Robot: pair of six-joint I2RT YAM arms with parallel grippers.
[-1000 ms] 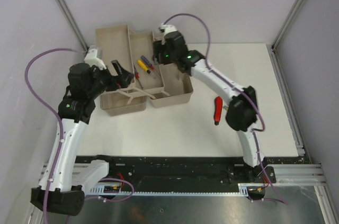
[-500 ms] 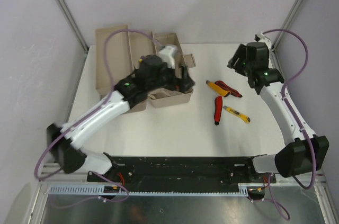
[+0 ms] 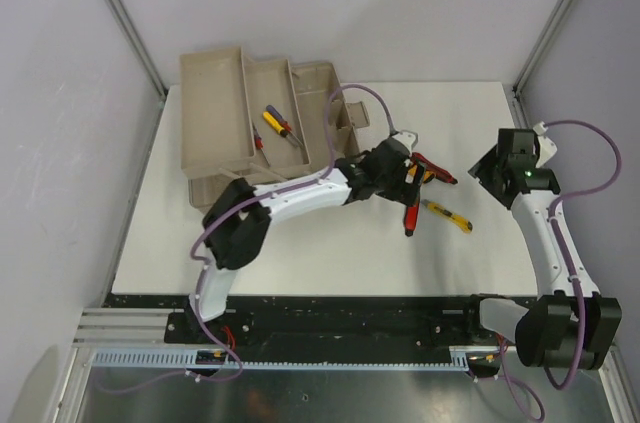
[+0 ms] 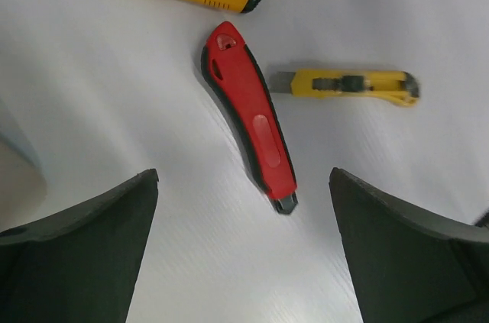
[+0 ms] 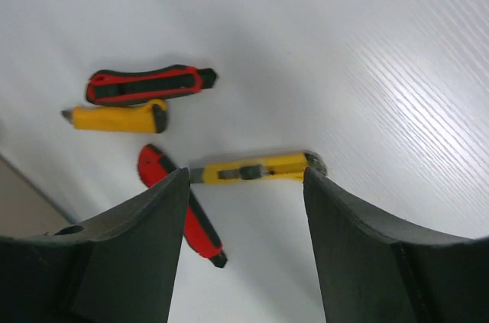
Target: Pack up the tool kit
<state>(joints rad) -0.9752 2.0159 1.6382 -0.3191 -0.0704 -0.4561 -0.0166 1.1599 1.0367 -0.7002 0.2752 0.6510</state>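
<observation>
The left gripper (image 4: 243, 173) hangs over the red cutter (image 4: 252, 128) with its jaws spread wide and nothing in them. The cutter lies flat on the white table (image 3: 330, 253), right of centre in the overhead view. The right gripper (image 5: 244, 173) is at the right of that view with its jaws partly apart and also empty. In its own camera the yellow snap-off knife (image 5: 256, 170) shows between its fingers, lying on the table beyond them.

The beige toolbox (image 3: 215, 93) stands open at the upper left, and two screwdrivers (image 3: 275, 123) already lie in one of its trays (image 3: 275, 83). A red-and-black cutter (image 5: 149, 84) and a yellow-handled tool (image 5: 118, 119) lie side by side just above the red cutter.

We judge the main risk to be the grasp itself. The red cutter is thin and sits flush on the table, so fingers that come down short would close over its rounded back and squeeze it out sideways. Fingers that come down too far would jam against the tabletop.

The four tools also lie close together, and a finger could nudge the yellow knife's blade end or the pair above. Both arms point at the same cluster, so they could foul each other.

We can read no brand, label or lettering on any tool or on the box.
</observation>
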